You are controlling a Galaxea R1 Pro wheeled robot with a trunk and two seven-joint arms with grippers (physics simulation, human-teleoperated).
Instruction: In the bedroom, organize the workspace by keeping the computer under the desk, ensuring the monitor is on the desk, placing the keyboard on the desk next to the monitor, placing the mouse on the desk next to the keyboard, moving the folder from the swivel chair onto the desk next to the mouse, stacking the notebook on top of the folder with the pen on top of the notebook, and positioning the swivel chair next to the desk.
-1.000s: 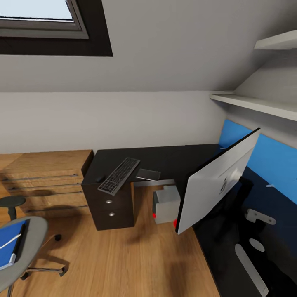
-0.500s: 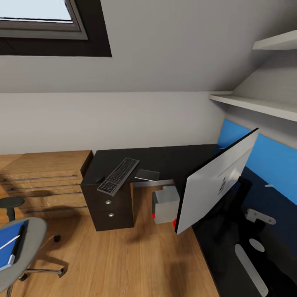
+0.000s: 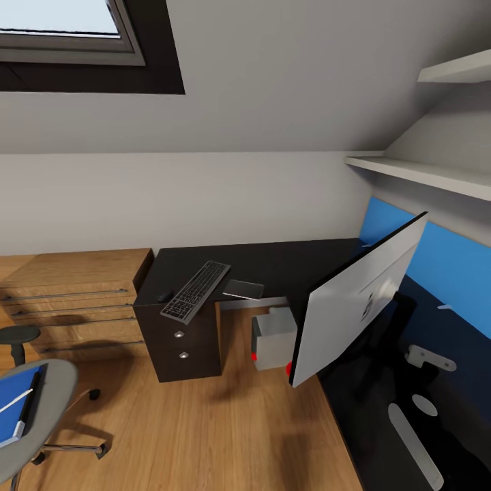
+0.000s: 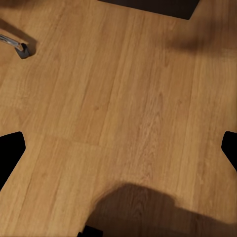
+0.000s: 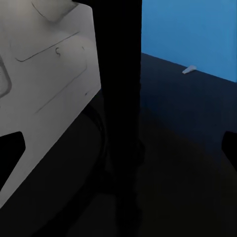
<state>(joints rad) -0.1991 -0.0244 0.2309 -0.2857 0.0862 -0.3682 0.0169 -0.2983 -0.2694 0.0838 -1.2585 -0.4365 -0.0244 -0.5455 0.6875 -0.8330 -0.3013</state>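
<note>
The flat bright blue folder (image 3: 13, 404) lies on the grey swivel chair (image 3: 42, 395) at near left – not yet moved to the black desk (image 3: 273, 266). Jaws of both grippers: cannot tell.

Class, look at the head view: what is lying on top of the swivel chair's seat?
On the swivel chair lies the blue folder, with a white pen on it. The picture's edge cuts off the rest.
</note>
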